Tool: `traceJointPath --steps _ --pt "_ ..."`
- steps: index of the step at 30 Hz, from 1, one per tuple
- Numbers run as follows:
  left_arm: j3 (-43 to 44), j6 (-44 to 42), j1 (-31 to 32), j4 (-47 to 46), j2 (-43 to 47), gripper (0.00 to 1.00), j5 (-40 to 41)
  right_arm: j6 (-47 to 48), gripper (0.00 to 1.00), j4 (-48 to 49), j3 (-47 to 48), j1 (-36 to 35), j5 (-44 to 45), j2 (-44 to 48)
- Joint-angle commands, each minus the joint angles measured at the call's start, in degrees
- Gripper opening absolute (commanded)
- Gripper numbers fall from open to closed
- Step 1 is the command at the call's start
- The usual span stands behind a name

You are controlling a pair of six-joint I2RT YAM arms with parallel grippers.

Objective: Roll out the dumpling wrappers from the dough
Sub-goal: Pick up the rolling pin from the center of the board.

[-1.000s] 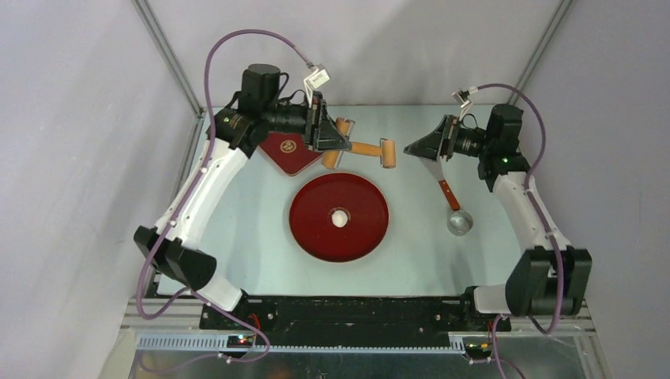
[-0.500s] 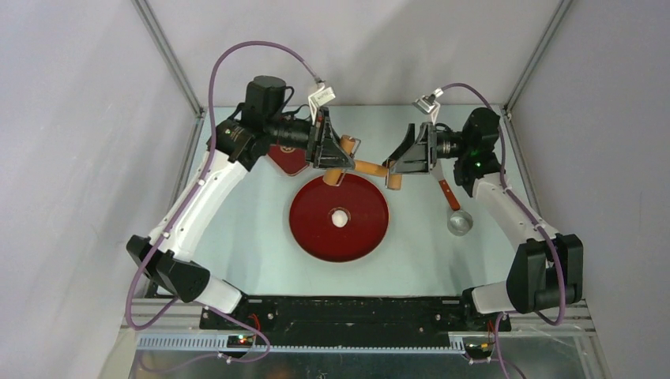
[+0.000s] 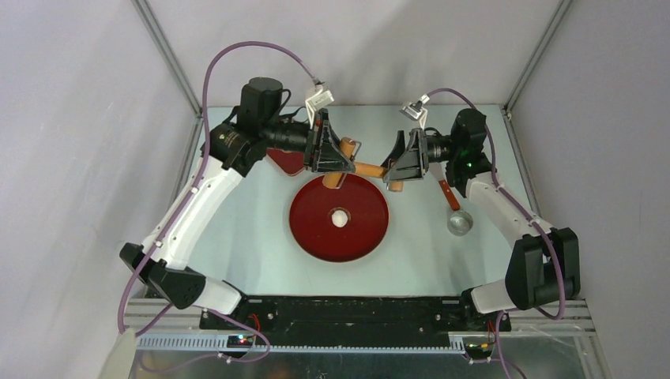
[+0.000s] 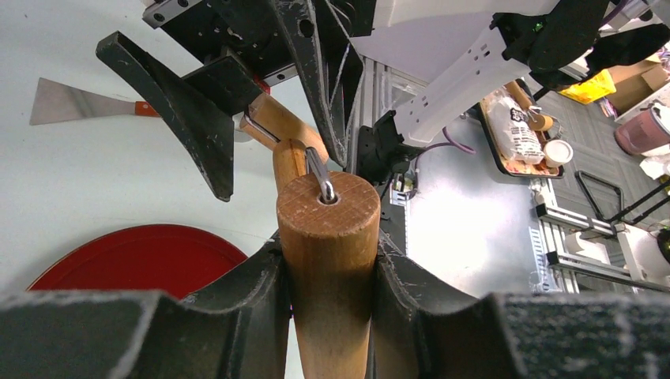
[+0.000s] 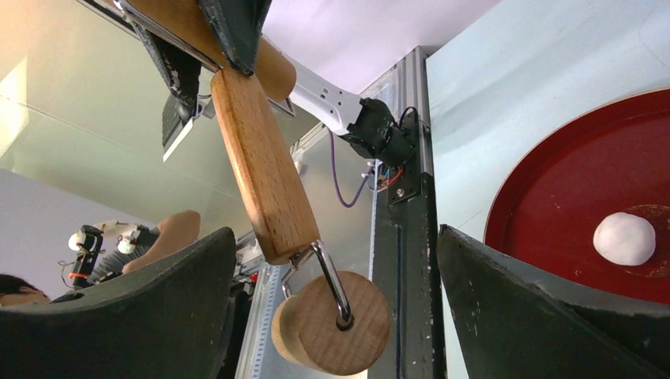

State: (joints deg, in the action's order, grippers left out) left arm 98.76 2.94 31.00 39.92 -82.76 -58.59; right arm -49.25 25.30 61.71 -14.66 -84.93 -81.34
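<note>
The left gripper clamps one smooth cylindrical head of a wooden roller near the far rim of a glossy round red plate. The right gripper gapes wide, with the roller's other head between its fingers, untouched. A small, rounded white dough ball sits at the plate's centre.

The pale green table carried four items. A round red plate lay at its centre. A dark red board, partly hidden, lay toward the far left. A scraper with a red-brown handle lay at the right. A small metal cup stood just beside the handle's near end.
</note>
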Motion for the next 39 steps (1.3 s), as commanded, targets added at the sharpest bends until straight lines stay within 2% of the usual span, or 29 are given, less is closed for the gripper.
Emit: traceJointPath --steps 1,4,6,9,13,15,18,21,23,26,29,34,39 --pt "1.8 -1.34 0.28 -3.42 3.36 0.0 0.84 0.34 0.99 0.97 0.08 -0.47 -0.55 -0.2" --pt "1.94 -1.66 0.28 -3.42 3.66 0.0 2.49 -3.73 0.98 5.96 -1.01 -1.71 -0.32 0.58" --pt "1.9 -2.07 0.28 -3.37 4.0 0.0 4.45 -5.04 0.92 7.13 -1.25 -2.23 0.14 1.43" --pt "1.64 -2.58 0.24 -3.4 4.31 0.0 8.4 -6.82 0.76 8.25 -1.35 -2.78 1.08 3.15" --pt "0.63 -2.85 0.21 -3.47 4.72 0.0 13.01 -12.96 0.64 13.84 -1.31 -2.44 2.03 5.73" --pt "-0.14 -2.59 0.19 -3.89 4.91 0.0 14.53 -16.29 0.55 17.8 -1.28 -1.62 2.67 6.88" --pt "-1.58 -1.5 0.2 -5.31 4.95 0.0 16.74 -21.61 0.35 27.42 -1.25 0.23 4.09 7.23" --pt "-2.24 0.91 0.2 -6.38 4.01 0.0 17.72 -28.02 0.25 39.29 -1.26 1.05 3.91 6.41" --pt "-2.86 3.33 0.12 -7.55 3.33 0.0 18.75 -29.68 0.19 42.41 -0.83 1.3 3.16 5.64" --pt "-4.56 7.05 -0.13 -10.25 2.21 0.0 19.48 -27.85 0.03 42.15 -0.11 1.45 1.01 4.6" --pt "-5.86 12.38 -0.75 -12.55 0.35 0.0 18.39 -23.19 0.01 40.23 0.3 1.49 -1.68 4.41" --pt "-11.56 20.13 -1.73 -20.0 -1.75 0.0 14.63 -18.47 0.04 38.91 0.72 3.2 -4.48 5.11" --pt "-15.4 27.8 -1.94 -25.78 -3.89 0.0 12.34 -11.88 0.04 32.03 1.57 7.0 -4.29 4.64"
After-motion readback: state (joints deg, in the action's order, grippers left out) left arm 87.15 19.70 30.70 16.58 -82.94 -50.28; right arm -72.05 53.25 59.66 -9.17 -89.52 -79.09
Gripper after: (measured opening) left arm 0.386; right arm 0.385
